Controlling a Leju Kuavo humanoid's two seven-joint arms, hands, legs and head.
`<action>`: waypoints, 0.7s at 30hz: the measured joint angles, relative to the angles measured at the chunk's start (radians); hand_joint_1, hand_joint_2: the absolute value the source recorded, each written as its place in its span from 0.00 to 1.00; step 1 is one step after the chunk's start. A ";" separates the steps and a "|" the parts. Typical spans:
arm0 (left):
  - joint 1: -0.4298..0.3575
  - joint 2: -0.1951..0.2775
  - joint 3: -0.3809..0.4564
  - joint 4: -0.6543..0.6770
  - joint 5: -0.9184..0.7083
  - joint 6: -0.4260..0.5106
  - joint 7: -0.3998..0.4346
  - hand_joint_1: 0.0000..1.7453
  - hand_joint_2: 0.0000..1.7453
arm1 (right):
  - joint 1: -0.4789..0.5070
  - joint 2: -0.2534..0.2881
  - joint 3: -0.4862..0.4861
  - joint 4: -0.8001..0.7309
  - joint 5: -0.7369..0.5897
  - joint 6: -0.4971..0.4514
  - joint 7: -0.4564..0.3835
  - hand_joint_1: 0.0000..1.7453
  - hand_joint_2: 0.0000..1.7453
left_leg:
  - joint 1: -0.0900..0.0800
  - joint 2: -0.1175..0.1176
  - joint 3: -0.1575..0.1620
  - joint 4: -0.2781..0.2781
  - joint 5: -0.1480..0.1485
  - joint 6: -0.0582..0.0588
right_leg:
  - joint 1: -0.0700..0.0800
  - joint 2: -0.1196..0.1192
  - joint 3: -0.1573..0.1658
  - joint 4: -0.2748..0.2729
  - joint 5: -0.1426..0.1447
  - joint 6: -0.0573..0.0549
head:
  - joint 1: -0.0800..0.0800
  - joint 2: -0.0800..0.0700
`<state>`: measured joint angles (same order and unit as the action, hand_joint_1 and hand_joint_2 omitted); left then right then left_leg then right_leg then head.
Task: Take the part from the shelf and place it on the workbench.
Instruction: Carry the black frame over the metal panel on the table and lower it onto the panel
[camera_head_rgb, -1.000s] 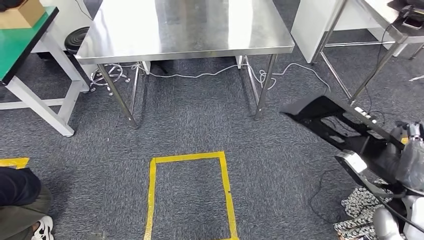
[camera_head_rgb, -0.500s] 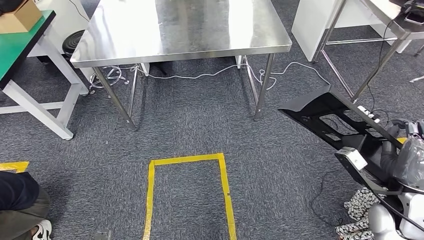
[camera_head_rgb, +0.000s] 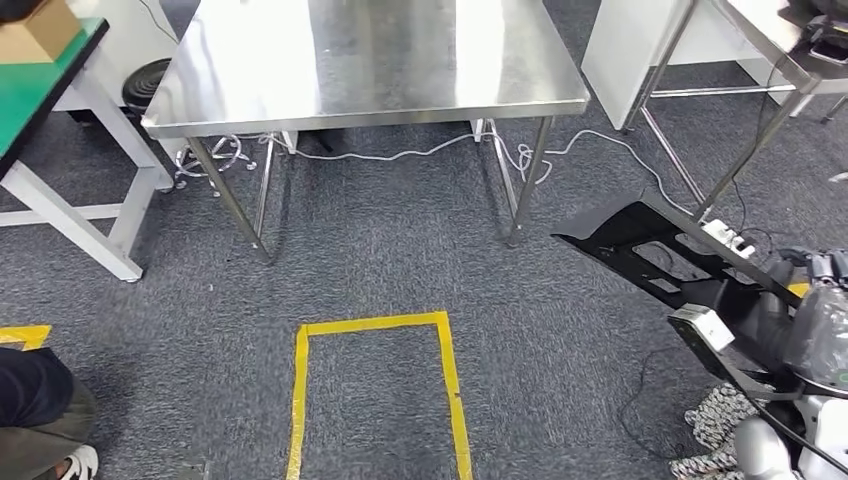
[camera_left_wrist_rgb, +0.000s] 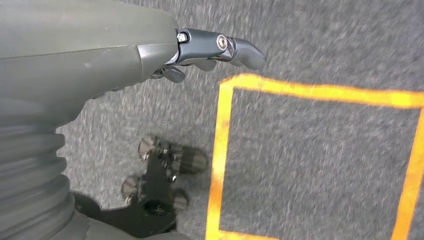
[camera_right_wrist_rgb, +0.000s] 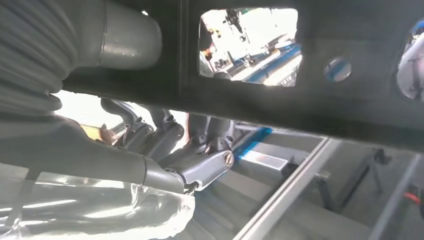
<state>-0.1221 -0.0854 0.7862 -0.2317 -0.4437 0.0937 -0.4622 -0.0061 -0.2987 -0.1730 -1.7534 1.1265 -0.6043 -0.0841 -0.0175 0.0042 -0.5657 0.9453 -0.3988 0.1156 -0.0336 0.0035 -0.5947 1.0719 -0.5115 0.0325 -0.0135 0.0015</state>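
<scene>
A large flat black part (camera_head_rgb: 660, 255) with cut-outs juts up and left from the lower right of the head view, held by my right hand (camera_head_rgb: 775, 305). The right wrist view has the black part (camera_right_wrist_rgb: 300, 107) running across the picture, with my right hand's fingers (camera_right_wrist_rgb: 200, 150) curled under its edge. The steel workbench (camera_head_rgb: 370, 60) stands ahead across the carpet. My left hand (camera_left_wrist_rgb: 210, 47) hangs over the floor, fingers loosely curled, nothing in it.
A yellow tape rectangle (camera_head_rgb: 375, 325) marks the carpet in front of the workbench. A green-topped table (camera_head_rgb: 40, 90) stands at left, another steel table (camera_head_rgb: 790, 60) at right. White cables (camera_head_rgb: 560, 145) trail under the bench. A person's leg and shoe (camera_head_rgb: 40, 420) are at lower left.
The whole view has shifted a little as the camera moved. The black part in my right hand has dropped slightly lower in the picture.
</scene>
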 joint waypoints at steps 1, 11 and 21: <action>-0.001 -0.002 0.000 0.000 0.000 0.000 0.000 0.00 1.00 | 0.000 -0.001 -0.001 0.000 0.000 0.000 0.000 1.00 1.00 | -0.001 0.000 0.003 -0.004 0.000 0.002 | 0.001 0.000 -0.035 0.063 -0.024 -0.004 | 0.000 0.000; 0.002 -0.009 0.002 0.002 0.002 0.000 0.000 0.00 1.00 | 0.006 -0.005 -0.008 0.001 -0.028 0.002 -0.010 1.00 1.00 | -0.004 -0.008 -0.009 0.069 -0.064 -0.049 | -0.009 -0.003 -0.001 -0.063 0.062 0.018 | 0.001 0.000; 0.002 -0.007 0.003 0.002 -0.004 0.000 0.000 0.00 1.00 | 0.008 -0.008 -0.011 0.000 -0.043 0.003 -0.016 1.00 1.00 | 0.028 -0.008 -0.154 0.310 -0.130 -0.084 | -0.014 0.004 0.020 -0.062 0.048 -0.013 | -0.006 0.000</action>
<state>-0.1200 -0.0927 0.7889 -0.2300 -0.4478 0.0938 -0.4624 0.0019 -0.3070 -0.1844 -1.7534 1.0839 -0.6016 -0.0999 0.0109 -0.0036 -0.7202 1.2550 -0.5285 0.0317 -0.0472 0.0079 -0.5746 1.0096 -0.4638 0.0197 -0.0192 0.0015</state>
